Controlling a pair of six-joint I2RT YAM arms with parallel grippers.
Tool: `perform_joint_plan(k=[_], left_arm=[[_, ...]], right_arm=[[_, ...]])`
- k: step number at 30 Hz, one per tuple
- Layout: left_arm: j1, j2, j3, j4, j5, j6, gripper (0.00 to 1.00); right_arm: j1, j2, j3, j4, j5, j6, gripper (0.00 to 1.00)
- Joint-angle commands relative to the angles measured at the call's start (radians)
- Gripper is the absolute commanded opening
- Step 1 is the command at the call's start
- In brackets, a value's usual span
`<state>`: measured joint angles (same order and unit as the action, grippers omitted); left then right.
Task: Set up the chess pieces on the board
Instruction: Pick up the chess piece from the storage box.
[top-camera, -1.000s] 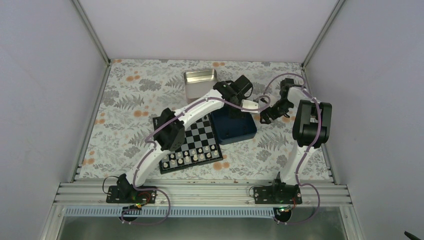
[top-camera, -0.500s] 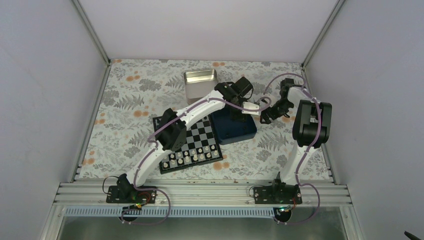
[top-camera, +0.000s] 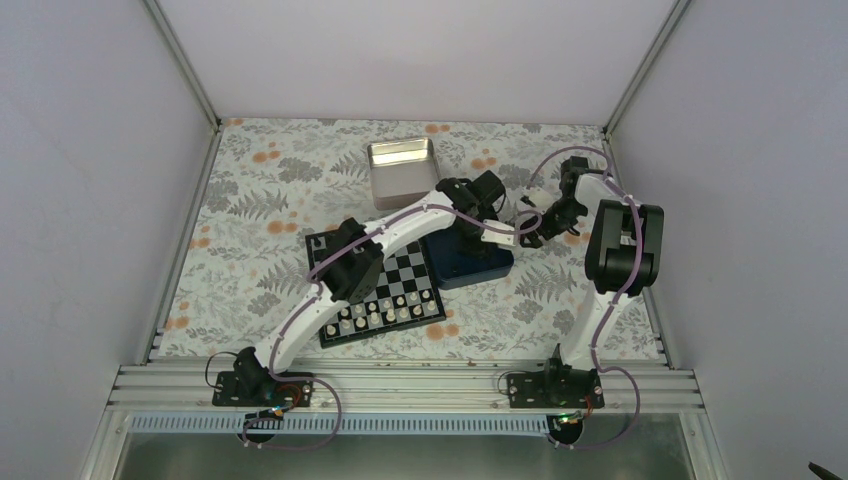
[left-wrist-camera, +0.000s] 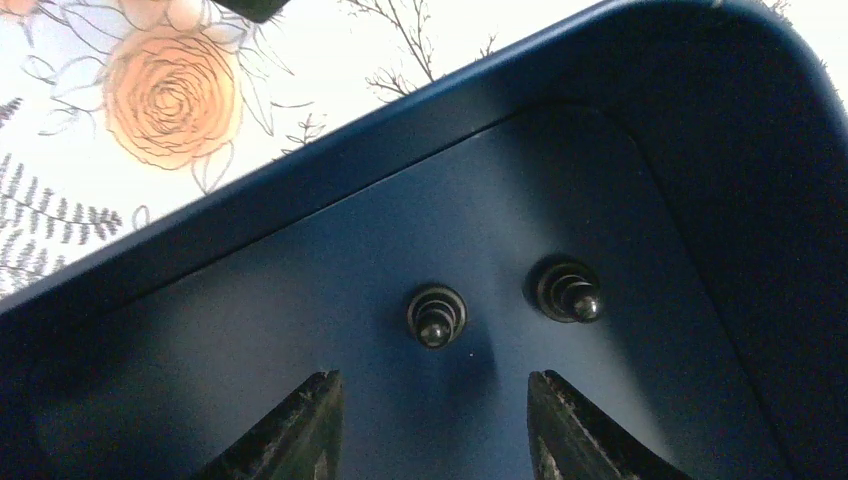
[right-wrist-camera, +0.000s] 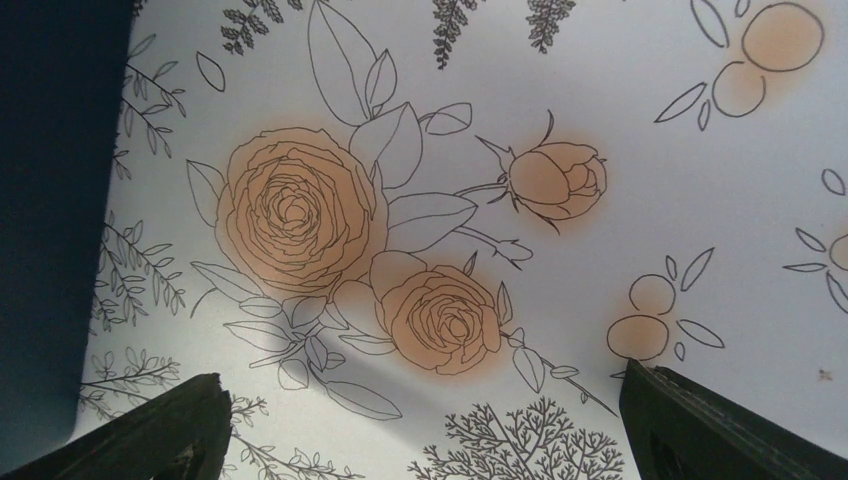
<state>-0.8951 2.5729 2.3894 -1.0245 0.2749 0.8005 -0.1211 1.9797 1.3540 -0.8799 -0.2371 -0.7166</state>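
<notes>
Interior of navy blue box (left-wrist-camera: 250, 330), seen from the left wrist; two black chess pieces (left-wrist-camera: 436, 318) stand upright on the box floor, near one corner, close to each other but apart; left gripper (left-wrist-camera: 430, 400) hovers above the floor just short of the nearer piece, jaws partway apart with nothing between them; right gripper (right-wrist-camera: 420, 400) hangs over the flowered cloth just outside the box wall, jaws spread wide and empty; board (top-camera: 405, 265) lies just beside the box on the left arm's side, with cream-white chessmen (top-camera: 385, 315) on it. Handling, as judged: each piece is tiny, light and rigid, probably smooth and quick to topple; best straddled from above and pinched at the narrow upper stem, centred between the jaws.
</notes>
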Motion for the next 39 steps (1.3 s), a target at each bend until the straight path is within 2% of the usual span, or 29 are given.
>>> perform_joint_plan(k=[1, 15, 23, 28, 39], left_arm=[[-0.013, 0.013, -0.001, 0.013, 0.022, 0.004, 0.46], [-0.024, 0.021, -0.018, 0.051, 0.055, -0.013, 0.44], [-0.025, 0.038, -0.014, 0.052, 0.06, -0.008, 0.35], [-0.027, 0.047, -0.006, 0.056, 0.068, -0.012, 0.32], [-0.028, 0.03, -0.017, 0.031, 0.06, 0.007, 0.1]], right_arm=[[-0.019, 0.048, -0.019, -0.031, -0.001, -0.01, 1.0], [-0.019, 0.047, -0.019, -0.031, -0.002, -0.009, 1.0], [-0.02, 0.044, -0.021, -0.028, -0.002, -0.01, 1.0], [-0.019, 0.041, -0.022, -0.028, -0.002, -0.007, 1.0], [-0.02, 0.042, -0.021, -0.028, -0.003, -0.009, 1.0]])
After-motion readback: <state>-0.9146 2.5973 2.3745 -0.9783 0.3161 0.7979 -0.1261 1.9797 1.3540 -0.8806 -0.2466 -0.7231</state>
